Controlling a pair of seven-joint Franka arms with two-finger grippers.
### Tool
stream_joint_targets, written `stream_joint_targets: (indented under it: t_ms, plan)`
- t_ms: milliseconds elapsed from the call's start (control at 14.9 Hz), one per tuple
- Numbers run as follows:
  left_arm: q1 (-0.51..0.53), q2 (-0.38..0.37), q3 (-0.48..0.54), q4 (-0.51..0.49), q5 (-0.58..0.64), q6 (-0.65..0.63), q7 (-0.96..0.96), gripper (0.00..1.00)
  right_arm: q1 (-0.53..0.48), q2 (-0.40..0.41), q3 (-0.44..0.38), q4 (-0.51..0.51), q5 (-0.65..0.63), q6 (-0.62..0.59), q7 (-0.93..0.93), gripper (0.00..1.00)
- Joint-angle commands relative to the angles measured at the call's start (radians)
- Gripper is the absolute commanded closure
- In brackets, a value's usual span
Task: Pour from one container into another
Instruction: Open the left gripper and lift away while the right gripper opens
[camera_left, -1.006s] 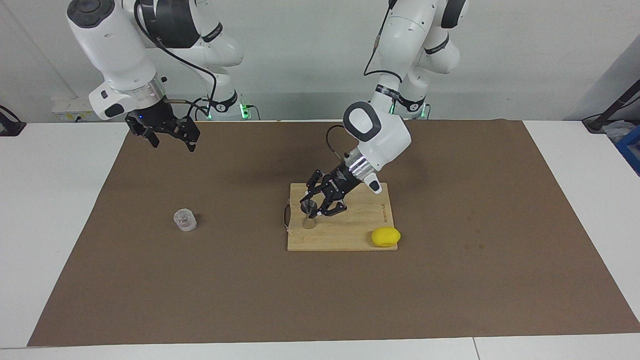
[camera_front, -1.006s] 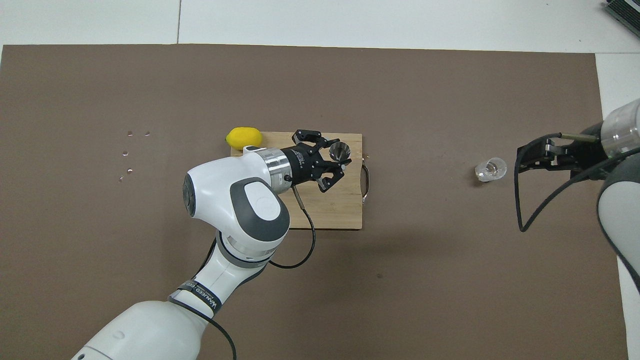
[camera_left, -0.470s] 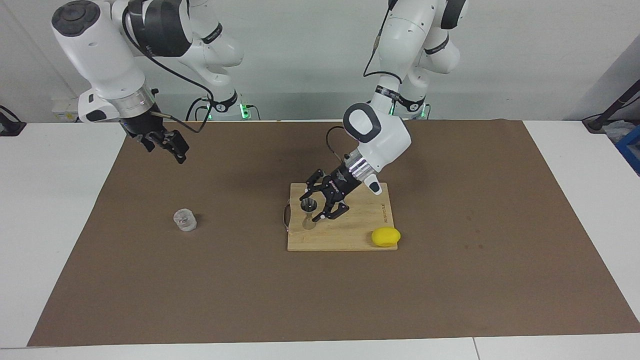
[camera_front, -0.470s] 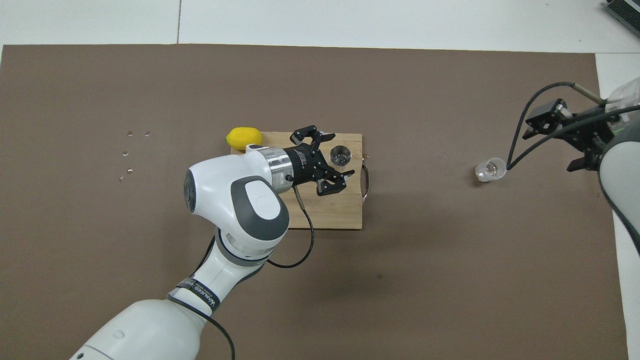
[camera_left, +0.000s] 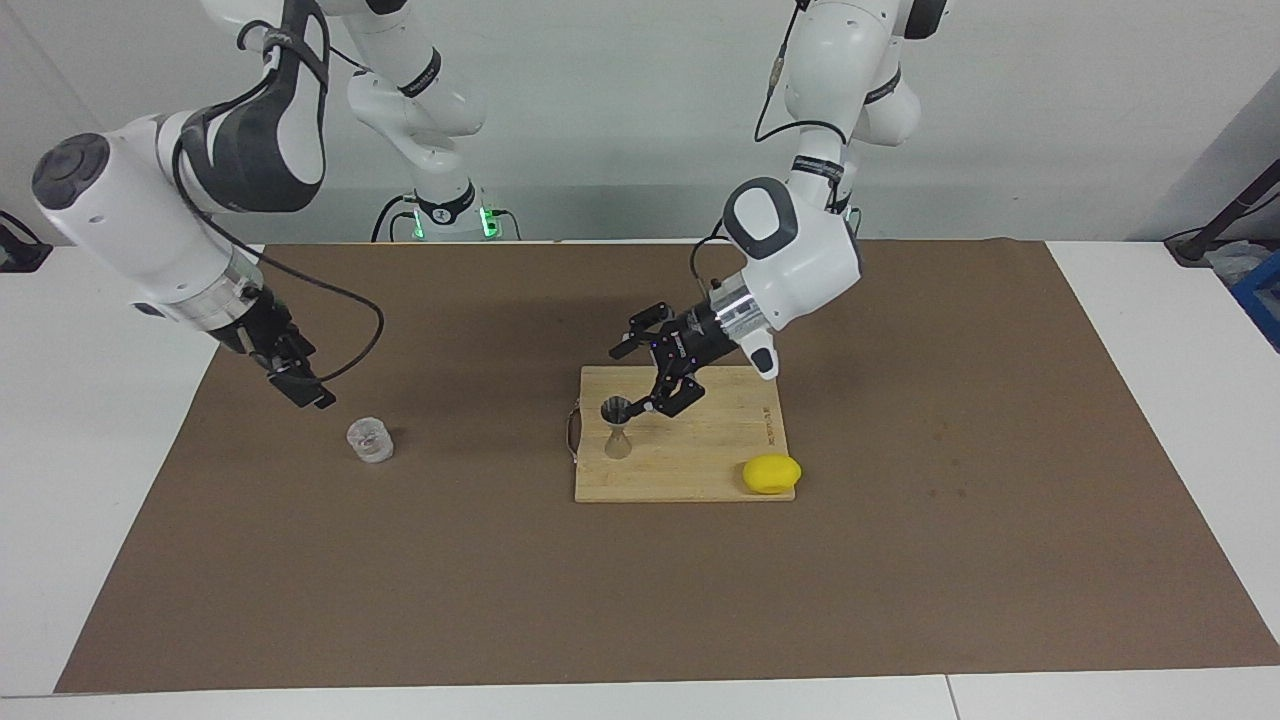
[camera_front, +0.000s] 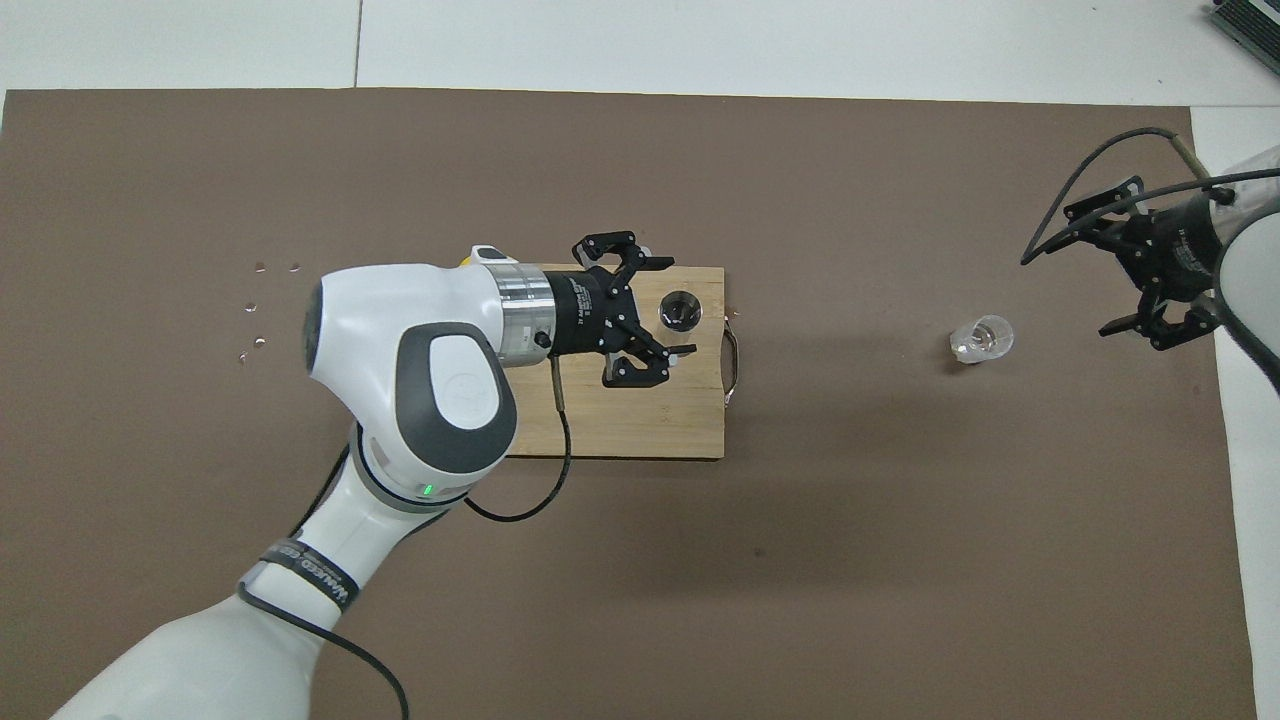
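Observation:
The small clear glass cup (camera_left: 370, 440) (camera_front: 982, 338) stands upright on the brown mat toward the right arm's end. My right gripper (camera_left: 305, 388) (camera_front: 1090, 270) hangs open well above the mat beside the cup, apart from it. The steel hourglass jigger (camera_left: 617, 427) (camera_front: 680, 310) stands upright on the wooden cutting board (camera_left: 700, 462) (camera_front: 680, 420). My left gripper (camera_left: 633, 382) (camera_front: 670, 306) is open and raised over the board, its fingers spread on either side of the jigger from above without touching it.
A yellow lemon (camera_left: 771, 473) lies at the board's corner farther from the robots, toward the left arm's end; in the overhead view the left arm covers nearly all of it. A metal handle (camera_left: 572, 432) sticks out of the board's end. The brown mat (camera_left: 950, 560) covers the table.
My left gripper opened, let go of the jigger and lifted back from it; the jigger stayed upright. My right gripper came down a little but is still high over the mat, off to the side of the glass cup.

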Motion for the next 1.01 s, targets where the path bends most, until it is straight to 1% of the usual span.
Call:
stream_joint_targets:
  t_ms: [0,134,268,335,470,604,671,805,939]
  plan:
    - [0.085,-0.07,-0.003,-0.037,0.16,-0.061,-0.006,0.0,-0.02,0.063,0.008,0.008,0.039,0.042,0.054,0.0]
    - [0.131,-0.085,0.0,-0.024,0.327,-0.057,-0.005,0.0,-0.048,0.104,0.008,0.007,0.093,0.057,0.056,0.0]
    - [0.153,-0.096,0.008,-0.004,0.46,-0.043,-0.002,0.0,-0.056,0.109,0.008,-0.042,0.096,0.141,0.054,0.0]
    - [0.156,-0.097,0.015,0.005,0.531,-0.035,-0.002,0.0,-0.059,0.116,0.01,-0.054,0.098,0.161,0.054,0.0]
    - [0.176,-0.113,0.025,0.009,0.672,-0.011,-0.002,0.0,-0.071,0.167,0.011,-0.049,0.108,0.166,0.045,0.0]
    - [0.201,-0.123,0.028,0.007,0.787,0.005,0.0,0.0,-0.102,0.214,0.01,-0.044,0.197,0.169,-0.008,0.0]
    - [0.222,-0.131,0.028,0.007,0.844,0.015,-0.005,0.0,-0.116,0.234,0.01,-0.044,0.213,0.169,-0.035,0.0]
    - [0.239,-0.168,0.029,0.004,0.968,0.005,0.0,0.0,-0.128,0.251,0.01,-0.044,0.225,0.169,-0.044,0.0]
    - [0.279,-0.205,0.026,-0.014,1.1,-0.003,0.01,0.0,-0.137,0.271,0.01,-0.045,0.245,0.169,-0.052,0.0]
